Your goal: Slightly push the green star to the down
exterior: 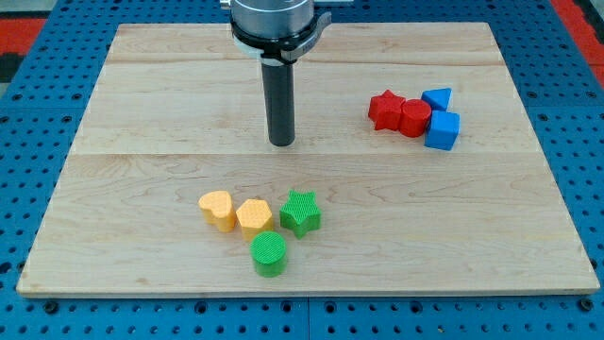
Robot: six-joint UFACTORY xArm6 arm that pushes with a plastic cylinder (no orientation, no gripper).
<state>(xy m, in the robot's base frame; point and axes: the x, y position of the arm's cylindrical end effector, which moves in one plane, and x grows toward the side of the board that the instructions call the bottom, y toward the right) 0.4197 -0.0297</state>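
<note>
The push looks not yet begun, as far as this one view tells; my tip (281, 143) stands on the bare worktop (142, 113), well apart from the green star (301, 212), which lies toward the view's bottom of it and slightly to the view's right. The green star sits in a cluster of 4; the green cylinder (269, 253) is just below it toward the view's bottom-left, a yellow block (253, 218) is just beside it on the view's left, and another yellow block (218, 209) lies further left. Left to do, I judge: close the gap and nudge the star a little toward the view's bottom. The arm hangs upright from the view's top, rod vertical; there is no gripper to open or close. 2 red blocks (399, 112) and 2 blue blocks (441, 119) huddle well away at the view's right.
</note>
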